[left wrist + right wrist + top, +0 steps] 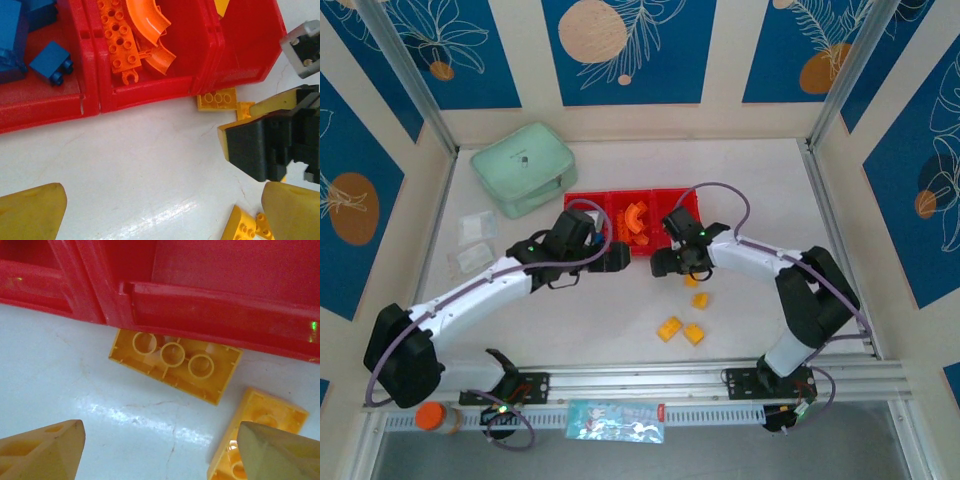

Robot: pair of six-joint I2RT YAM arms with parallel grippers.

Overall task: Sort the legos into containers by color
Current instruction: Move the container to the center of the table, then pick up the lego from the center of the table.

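Right pincer [159, 442] spread, empty, over desk [75, 380]; yellow brick [175, 365] upturned, touching tray [210, 300] near wall; left pincer [160, 215] spread, empty; orange pieces [135, 40] in middle compartment, blue blocks [47, 62] in the adjoining one.

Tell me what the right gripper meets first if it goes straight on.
Probably the upturned yellow brick against the red tray's wall, though the right gripper may touch table first; depth is unclear.
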